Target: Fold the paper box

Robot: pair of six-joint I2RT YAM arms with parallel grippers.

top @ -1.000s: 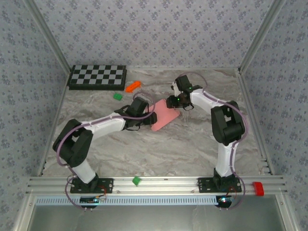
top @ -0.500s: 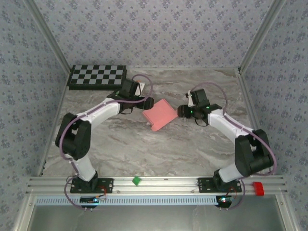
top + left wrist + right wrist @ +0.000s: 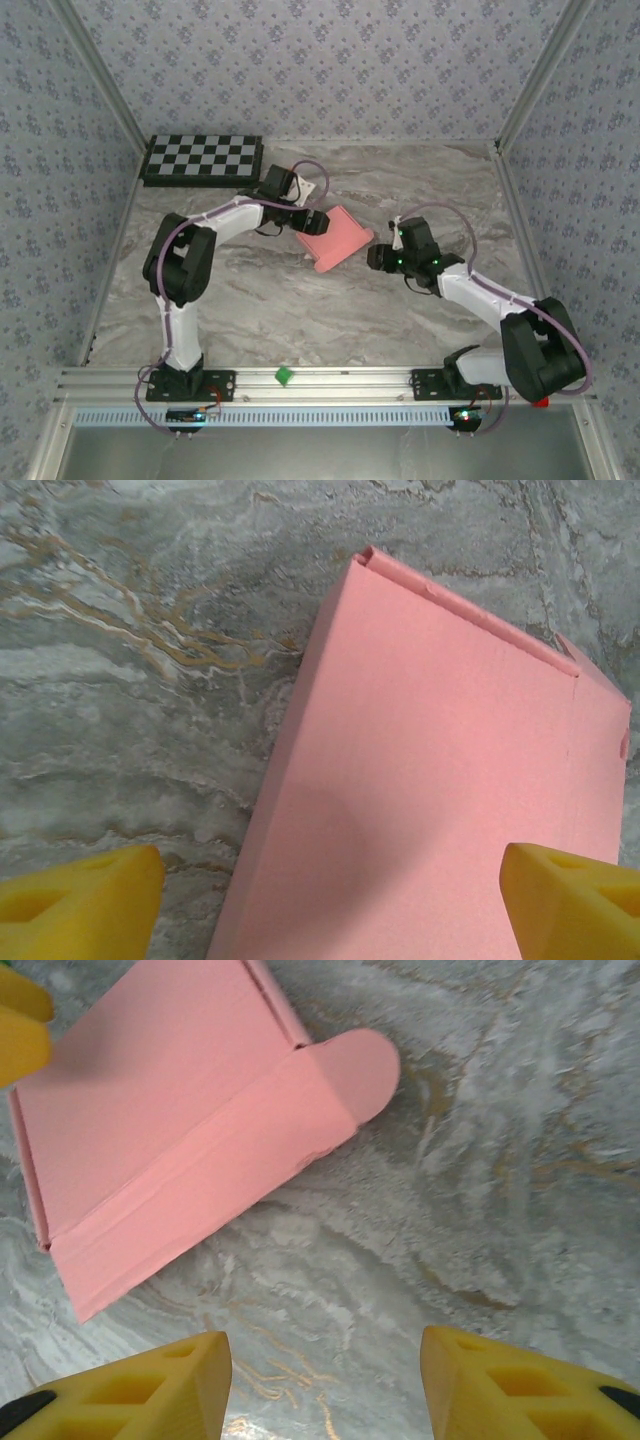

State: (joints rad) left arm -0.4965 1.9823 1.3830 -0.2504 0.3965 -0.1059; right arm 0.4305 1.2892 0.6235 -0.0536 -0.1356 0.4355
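One paper box (image 3: 337, 240) lies on the worktop (image 3: 300, 310), one green block (image 3: 284, 376) at its 7 o'clock. Left claw (image 3: 318, 222), 10 o'clock, released; right claw (image 3: 374, 257), 4 o'clock, released.

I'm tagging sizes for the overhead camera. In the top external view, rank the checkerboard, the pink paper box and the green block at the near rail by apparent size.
1. the checkerboard: largest.
2. the paper box: clearly smaller.
3. the green block: by far the smallest, though it lies nearest the camera.
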